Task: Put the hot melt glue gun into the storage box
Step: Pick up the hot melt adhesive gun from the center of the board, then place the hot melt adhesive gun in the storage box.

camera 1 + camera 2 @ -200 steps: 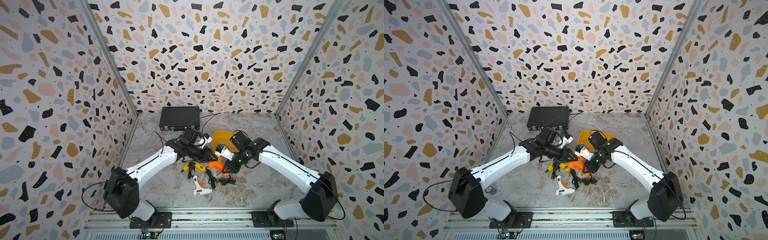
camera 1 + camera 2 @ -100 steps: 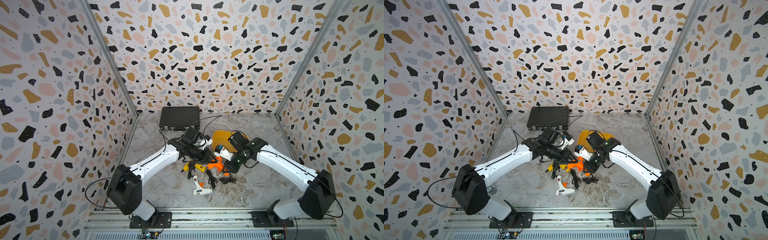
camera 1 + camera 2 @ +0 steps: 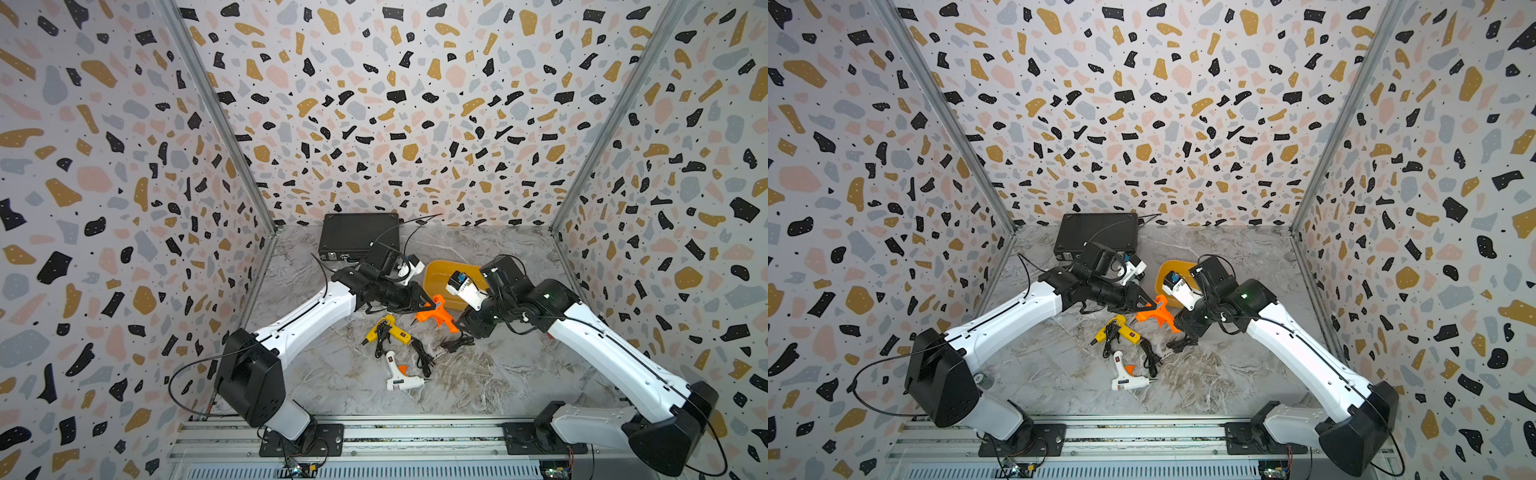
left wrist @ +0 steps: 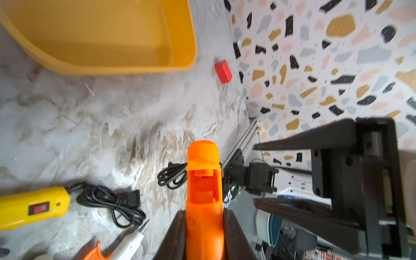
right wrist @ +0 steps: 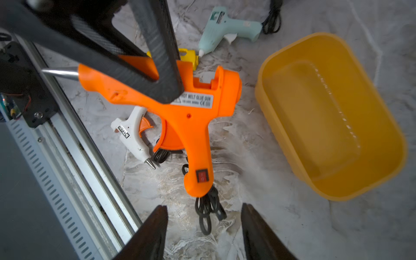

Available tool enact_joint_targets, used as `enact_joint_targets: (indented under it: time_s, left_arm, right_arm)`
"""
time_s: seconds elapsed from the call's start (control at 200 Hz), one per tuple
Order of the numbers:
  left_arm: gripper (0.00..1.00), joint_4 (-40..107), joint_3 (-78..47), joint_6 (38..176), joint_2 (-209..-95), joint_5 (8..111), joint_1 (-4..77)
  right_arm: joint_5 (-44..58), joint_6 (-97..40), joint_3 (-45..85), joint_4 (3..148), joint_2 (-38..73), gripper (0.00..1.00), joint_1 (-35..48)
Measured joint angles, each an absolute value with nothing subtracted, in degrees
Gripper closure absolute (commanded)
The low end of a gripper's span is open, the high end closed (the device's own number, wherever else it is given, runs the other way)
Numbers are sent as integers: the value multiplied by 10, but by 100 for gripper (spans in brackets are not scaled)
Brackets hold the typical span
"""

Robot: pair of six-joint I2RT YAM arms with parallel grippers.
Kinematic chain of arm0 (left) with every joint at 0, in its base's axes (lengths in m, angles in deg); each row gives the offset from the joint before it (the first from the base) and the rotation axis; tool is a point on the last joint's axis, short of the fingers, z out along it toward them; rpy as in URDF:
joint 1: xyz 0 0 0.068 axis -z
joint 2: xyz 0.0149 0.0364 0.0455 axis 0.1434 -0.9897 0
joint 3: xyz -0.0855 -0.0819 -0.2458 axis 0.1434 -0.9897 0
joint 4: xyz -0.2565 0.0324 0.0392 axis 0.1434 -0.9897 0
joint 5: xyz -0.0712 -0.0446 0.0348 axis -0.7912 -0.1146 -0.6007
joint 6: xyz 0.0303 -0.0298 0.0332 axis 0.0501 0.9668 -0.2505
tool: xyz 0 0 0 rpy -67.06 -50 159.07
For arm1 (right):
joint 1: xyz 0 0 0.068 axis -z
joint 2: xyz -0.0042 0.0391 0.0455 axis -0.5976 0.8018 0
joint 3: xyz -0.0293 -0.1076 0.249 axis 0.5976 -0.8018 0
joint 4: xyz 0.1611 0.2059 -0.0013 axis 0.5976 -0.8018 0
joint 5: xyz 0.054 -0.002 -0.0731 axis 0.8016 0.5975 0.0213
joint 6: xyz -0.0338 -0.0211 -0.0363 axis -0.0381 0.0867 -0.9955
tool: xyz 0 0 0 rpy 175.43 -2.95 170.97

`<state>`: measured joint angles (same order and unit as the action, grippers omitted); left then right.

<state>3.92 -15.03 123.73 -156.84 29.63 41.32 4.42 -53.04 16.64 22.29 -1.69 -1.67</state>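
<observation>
Two claws: the left claw (image 4: 203, 211) pinched the barrel of the orange glue gun (image 5: 189, 112); the right claw (image 5: 203, 207) stood spread near its handle, beside the mustard-yellow storage box (image 5: 261, 99).

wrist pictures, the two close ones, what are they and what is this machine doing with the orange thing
It is a robot: a left arm and a right arm, white, each ending in a two-fingered gripper. The two wide pictures come from two cameras above, looking down. Each close picture comes from a camera on an arm's wrist. The left gripper is shut on the orange glue gun. The right gripper is open and holds nothing. Beside them stands an empty yellow box. A yellow gun, a white gun and a black case also lie on the table.
</observation>
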Motion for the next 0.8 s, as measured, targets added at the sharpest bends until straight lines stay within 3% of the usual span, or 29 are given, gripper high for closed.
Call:
enact_joint_targets:
  time_s: [0.23, 0.491, 0.801]
  left_arm:
    - [100, 203, -135, 1360, -1582, 330, 360]
    - [100, 416, -66, 1502, -1711, 326, 362]
    - [100, 447, 3, 1528, -1844, 297, 362]
  right_arm:
    - [-88, -491, 183, 233, -107, 37, -15]
    - [-219, -469, 169, 254, -182, 34, -14]
    - [-253, -448, 130, 255, -202, 34, -14]
